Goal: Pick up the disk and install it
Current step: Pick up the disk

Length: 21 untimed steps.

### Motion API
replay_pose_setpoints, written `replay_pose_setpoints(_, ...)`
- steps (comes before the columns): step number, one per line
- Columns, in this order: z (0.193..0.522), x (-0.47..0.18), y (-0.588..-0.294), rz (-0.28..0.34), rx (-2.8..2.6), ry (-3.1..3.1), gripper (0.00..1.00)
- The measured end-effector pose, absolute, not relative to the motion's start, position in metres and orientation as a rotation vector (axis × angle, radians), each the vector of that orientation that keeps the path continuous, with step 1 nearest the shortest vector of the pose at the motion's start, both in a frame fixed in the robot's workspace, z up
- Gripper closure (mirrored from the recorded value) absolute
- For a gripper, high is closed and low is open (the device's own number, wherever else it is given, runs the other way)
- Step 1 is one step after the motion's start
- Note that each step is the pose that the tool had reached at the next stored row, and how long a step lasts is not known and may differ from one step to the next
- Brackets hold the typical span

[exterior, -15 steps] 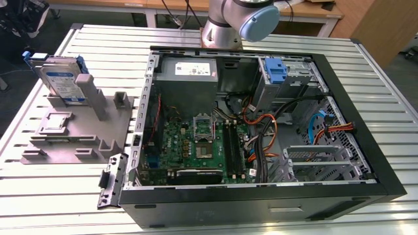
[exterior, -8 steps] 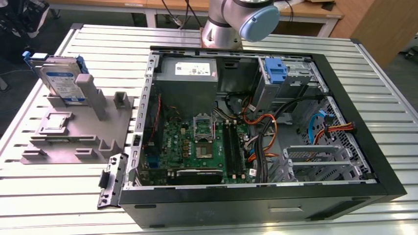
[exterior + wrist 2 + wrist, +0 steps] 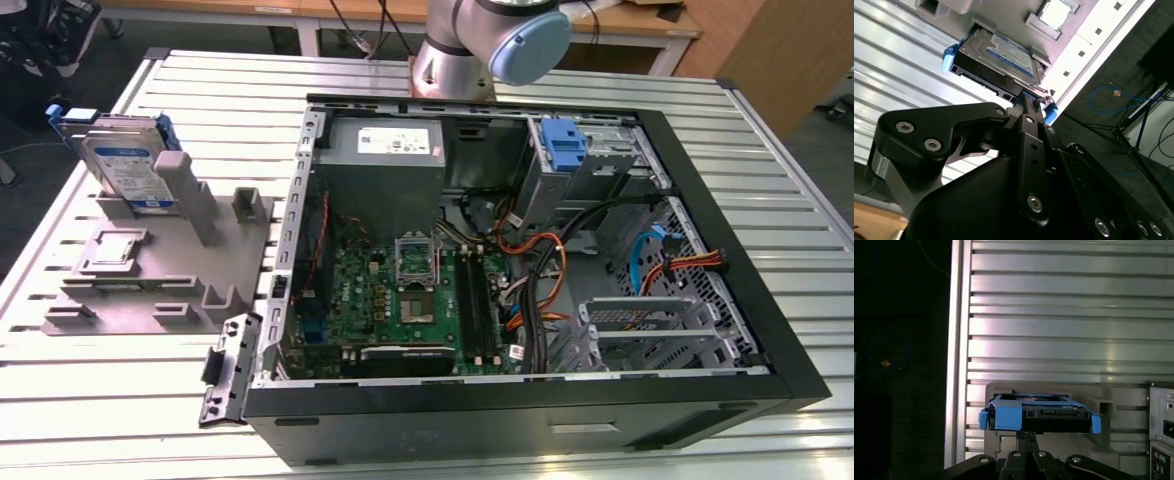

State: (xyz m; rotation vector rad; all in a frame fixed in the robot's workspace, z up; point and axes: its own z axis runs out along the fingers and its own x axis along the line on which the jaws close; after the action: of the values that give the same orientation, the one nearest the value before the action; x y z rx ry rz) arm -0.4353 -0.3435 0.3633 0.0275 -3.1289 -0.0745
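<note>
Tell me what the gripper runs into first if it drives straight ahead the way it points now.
Most likely the disk: in both wrist views the gripper points at its blue-railed edge. The gap between them is hard to judge.

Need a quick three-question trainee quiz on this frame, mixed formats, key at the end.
1. True or false: the flat silver rectangular hard drive with blue plastic rails sits inside the open black metal computer case.
2. The drive stands in: A) a grey plastic fixture; B) a cardboard box; C) a wooden drawer.
3. Fill in: in the exterior view, the drive is on the ____ side.
Key: 1 false; 2 A; 3 left.
</note>
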Motion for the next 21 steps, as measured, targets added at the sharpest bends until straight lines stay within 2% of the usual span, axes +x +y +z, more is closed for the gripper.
replay_pose_setpoints(21,0.3633,-0.4353,-0.3435,-0.073,0.265,-3.114,0.90)
